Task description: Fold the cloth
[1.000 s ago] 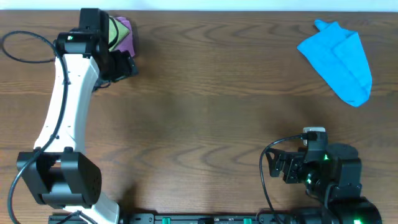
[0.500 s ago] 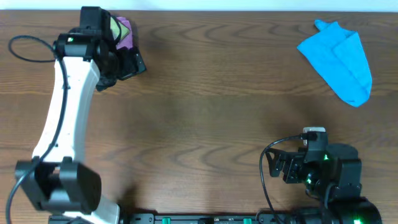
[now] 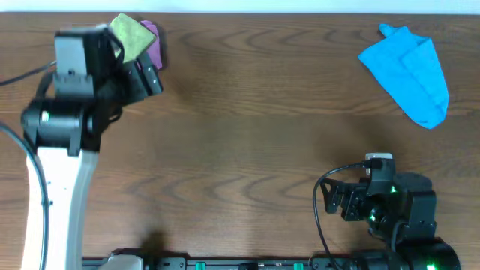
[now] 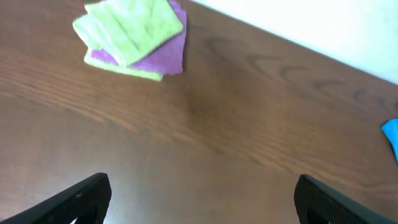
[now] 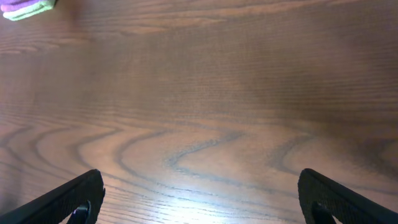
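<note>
The cloth, light yellow-green terry, lies folded at the table's far left on top of a purple cloth. The left wrist view shows the cloth at top left, with purple cloth and a lime edge under it. My left gripper hangs open just in front of and to the right of this pile, touching nothing. In its own view the left gripper has only bare wood between its fingers. My right gripper rests open near the front right, over bare wood.
A bright blue cloth lies crumpled at the far right; a sliver of the blue cloth shows in the left wrist view. The table's far edge runs just behind the pile. The right arm's base and cables fill the front right corner.
My left arm has risen and turned, so more of the folded yellow-green cloth now shows from overhead. Its gripper stays open. The right arm has not moved.
</note>
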You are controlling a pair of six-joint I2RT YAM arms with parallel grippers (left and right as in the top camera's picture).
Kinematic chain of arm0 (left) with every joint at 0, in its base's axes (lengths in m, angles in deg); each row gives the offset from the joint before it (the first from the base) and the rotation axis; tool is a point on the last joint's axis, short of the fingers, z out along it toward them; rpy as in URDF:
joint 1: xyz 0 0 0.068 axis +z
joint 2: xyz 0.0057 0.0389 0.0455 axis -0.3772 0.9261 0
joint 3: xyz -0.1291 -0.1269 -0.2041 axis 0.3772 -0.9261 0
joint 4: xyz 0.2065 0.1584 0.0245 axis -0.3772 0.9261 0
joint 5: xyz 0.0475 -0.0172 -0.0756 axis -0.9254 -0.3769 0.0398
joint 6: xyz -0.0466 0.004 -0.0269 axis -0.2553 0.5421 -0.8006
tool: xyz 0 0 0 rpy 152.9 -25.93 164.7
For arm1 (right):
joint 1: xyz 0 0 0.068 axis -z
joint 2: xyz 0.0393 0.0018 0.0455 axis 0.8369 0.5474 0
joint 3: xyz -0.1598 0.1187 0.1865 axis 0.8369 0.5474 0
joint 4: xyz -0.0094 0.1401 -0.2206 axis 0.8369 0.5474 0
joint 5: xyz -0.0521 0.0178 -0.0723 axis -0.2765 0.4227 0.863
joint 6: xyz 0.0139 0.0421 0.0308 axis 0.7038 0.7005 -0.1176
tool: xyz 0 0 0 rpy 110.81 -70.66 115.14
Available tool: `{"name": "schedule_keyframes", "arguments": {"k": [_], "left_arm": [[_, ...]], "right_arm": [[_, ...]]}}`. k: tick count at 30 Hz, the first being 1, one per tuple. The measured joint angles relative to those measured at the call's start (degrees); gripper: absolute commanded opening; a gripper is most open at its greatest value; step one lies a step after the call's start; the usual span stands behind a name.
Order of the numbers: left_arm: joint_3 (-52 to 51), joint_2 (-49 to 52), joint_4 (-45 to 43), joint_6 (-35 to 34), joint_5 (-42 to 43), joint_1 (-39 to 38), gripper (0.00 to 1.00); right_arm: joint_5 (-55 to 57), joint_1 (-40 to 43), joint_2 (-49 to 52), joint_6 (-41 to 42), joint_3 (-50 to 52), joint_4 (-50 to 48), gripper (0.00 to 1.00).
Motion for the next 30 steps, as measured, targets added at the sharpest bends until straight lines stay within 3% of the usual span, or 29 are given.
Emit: {"name": "schedule_keyframes", "arguments": {"k": [7,17,30], "left_arm": [[-17.64,-11.98,-8.20,0.20,-0.96,0.00,0.95],[-39.19,-34.53,-11.23,0.46,-2.75,0.00,0.95],[-57.72,-53.77,-16.50,1.14,-4.66,0.13,0.95]], "right_arm": [[0.00,0.00,0.00,0.00,0.02,0.00,0.99],[0.00,0.00,0.00,0.00,0.07,-0.02,0.99],[0.00,0.00,0.00,0.00,0.07,0.00,0.99]]}}
